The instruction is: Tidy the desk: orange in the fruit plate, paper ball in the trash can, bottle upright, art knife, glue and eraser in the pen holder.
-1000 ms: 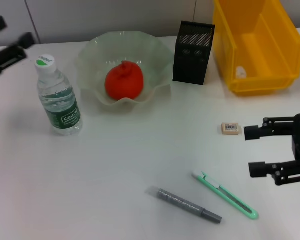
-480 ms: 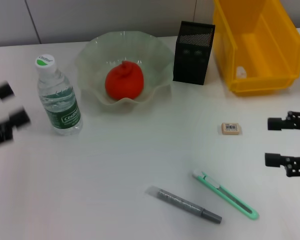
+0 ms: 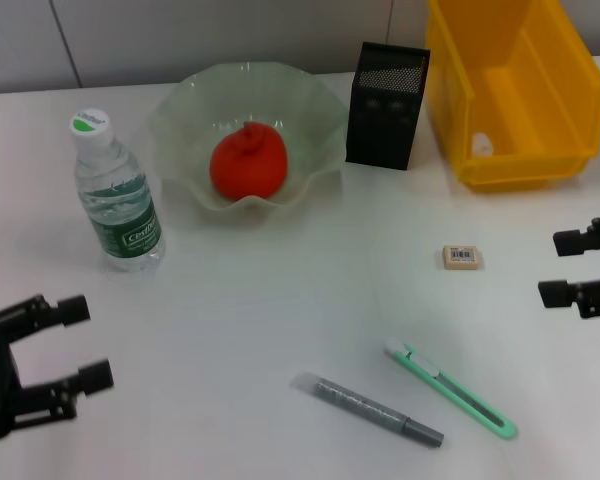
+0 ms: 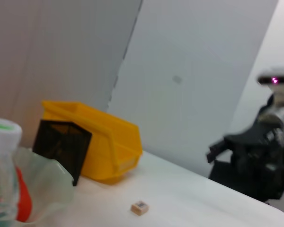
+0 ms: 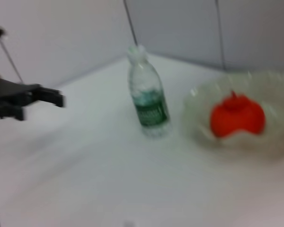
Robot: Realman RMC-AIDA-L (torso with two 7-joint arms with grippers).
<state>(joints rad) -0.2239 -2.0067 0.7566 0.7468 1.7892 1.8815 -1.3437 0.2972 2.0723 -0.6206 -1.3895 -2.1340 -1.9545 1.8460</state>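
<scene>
Three of the six jobs look finished from where I sit: the orange lies in the fruit plate, the bottle stands upright just beside that plate, and a small pale lump that I take for the paper ball sits in the yellow trash can. What remains, as I judge it, is the pen-holder step. The eraser lies on the desk in front of the trash can, the green art knife lies nearer me, and the grey glue stick lies just beside it, apart from it. The black pen holder stands between plate and trash can, with none of the three in it that I can see.

My right gripper hangs at the right edge of the desk, fingers spread and empty, near the eraser. My left gripper is low at the near left, also spread and empty, well apart from everything.

I would take the eraser with the right arm: come over it, close across its short sides, then carry it above the holder's mouth.
</scene>
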